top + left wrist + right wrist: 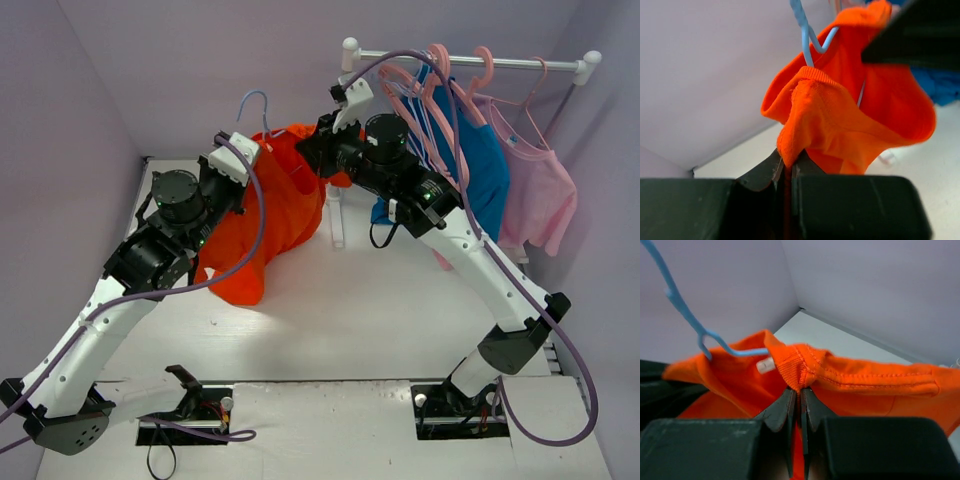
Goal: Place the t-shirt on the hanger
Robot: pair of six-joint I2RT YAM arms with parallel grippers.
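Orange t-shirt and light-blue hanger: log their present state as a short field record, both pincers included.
garment: bright orange-red cloth t-shirt, held up between the two arms
hanger: thin light-blue wire hanger, hook rising out of the neck opening
left pincer: shut on a stitched edge of the t-shirt
right pincer: shut on the ribbed collar, beside the small white label
background: blue shirt and pale pink top hanging on the white rail

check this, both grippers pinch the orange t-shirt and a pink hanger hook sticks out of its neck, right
Only the colour is wrong: the hanger is light blue, as the left wrist view shows. The left gripper and right gripper do pinch the orange t-shirt.
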